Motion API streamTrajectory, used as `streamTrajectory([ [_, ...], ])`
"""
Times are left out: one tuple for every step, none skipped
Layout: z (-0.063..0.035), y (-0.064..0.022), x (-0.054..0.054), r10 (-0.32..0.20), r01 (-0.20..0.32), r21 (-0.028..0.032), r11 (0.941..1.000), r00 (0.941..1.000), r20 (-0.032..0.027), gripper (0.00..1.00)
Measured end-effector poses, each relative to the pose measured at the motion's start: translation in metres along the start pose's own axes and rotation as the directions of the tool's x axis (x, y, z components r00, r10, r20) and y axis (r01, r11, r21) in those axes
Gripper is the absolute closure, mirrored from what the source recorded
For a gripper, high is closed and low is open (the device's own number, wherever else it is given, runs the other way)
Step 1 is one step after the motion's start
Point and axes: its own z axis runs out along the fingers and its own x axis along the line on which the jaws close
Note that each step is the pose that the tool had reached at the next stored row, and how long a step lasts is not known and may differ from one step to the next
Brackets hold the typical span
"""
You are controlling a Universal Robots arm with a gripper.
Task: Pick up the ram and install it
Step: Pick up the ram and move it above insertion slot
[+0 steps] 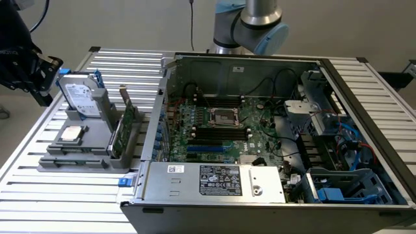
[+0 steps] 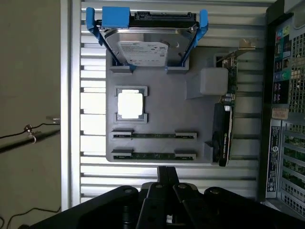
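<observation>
While the pincer (image 2: 166,171) hovers above the counter (image 2: 90,181) with its fingers pressed together and nothing between them, the ram (image 2: 153,156) lies just beyond it, seated on edge in the nearest groove of the grey holder (image 2: 162,109). A second ram (image 2: 153,135) sits parallel in the next groove, close by. Beyond those rests a square chip (image 2: 130,105), and farthest off a drive (image 2: 143,50) in blue rails; a card (image 2: 222,140) stands at the holder's side, just beside the sticks' ends. Nothing of the task looks done yet. The main risk, as I judge it, is the closeness of the two sticks: fingers parted too wide or coming down off-line could straddle both or nudge the wrong one. A thin edge gives little to clamp, so a skewed grip could let the stick tilt or bind in its groove and drag the holder up. The slots (image 1: 221,131) lie deep inside the case (image 1: 247,66) among cables, where a tilted stick would seat badly.
</observation>
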Motion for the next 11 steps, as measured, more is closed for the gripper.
streamTrajectory([
  [-0.0005,0.0001,0.0004,-0.014,0.014,-0.0002,0.9999,0.9999,0.0002,0.89],
  [-0.0009,0.0001,0.0009,-0.027,0.027,-0.0003,0.9996,0.9996,0.0004,0.89],
  [-0.0013,0.0001,0.0013,-0.040,0.040,-0.0005,0.9992,0.9992,0.0007,0.89],
  [-0.0018,0.0001,0.0017,-0.054,0.054,-0.0003,0.9985,0.9985,0.0010,0.89],
  [-0.0023,0.0001,0.0019,-0.070,0.070,-0.0002,0.9975,0.9975,0.0011,0.89],
  [-0.0026,0.0001,0.0020,-0.087,0.087,-0.0001,0.9962,0.9962,0.0011,0.89],
  [-0.0026,0.0001,0.0020,-0.105,0.105,-0.0002,0.9944,0.9944,0.0011,0.89],
  [-0.0026,0.0001,0.0021,-0.123,0.123,-0.0003,0.9925,0.9925,0.0009,0.89],
  [-0.0026,0.0001,0.0021,-0.140,0.140,-0.0005,0.9901,0.9901,0.0008,0.89],
  [-0.0025,0.0002,0.0021,-0.160,0.160,-0.0007,0.9872,0.9872,0.0006,0.89],
  [-0.0026,0.0002,0.0022,-0.177,0.177,-0.0008,0.9841,0.9841,0.0004,0.89],
])
